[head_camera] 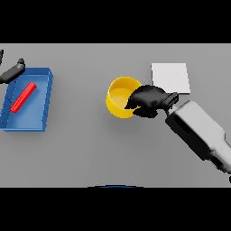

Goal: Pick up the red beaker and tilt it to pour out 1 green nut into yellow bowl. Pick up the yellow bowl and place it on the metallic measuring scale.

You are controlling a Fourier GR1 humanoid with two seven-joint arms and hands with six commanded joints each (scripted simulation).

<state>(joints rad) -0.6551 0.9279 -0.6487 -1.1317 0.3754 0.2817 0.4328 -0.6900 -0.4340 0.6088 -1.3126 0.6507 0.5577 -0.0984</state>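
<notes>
One right hand grips the yellow bowl rim beside the scale.

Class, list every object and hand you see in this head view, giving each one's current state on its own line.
yellow bowl: upright on the table, right hand at its rim.
right hand: fingers curled on the bowl's right edge.
red beaker: lying flat in the blue tray.
blue tray: flat on the table, left side.
metallic measuring scale: bare, nothing on it.
left hand: at the tray's far-left corner, grip unclear.
</notes>
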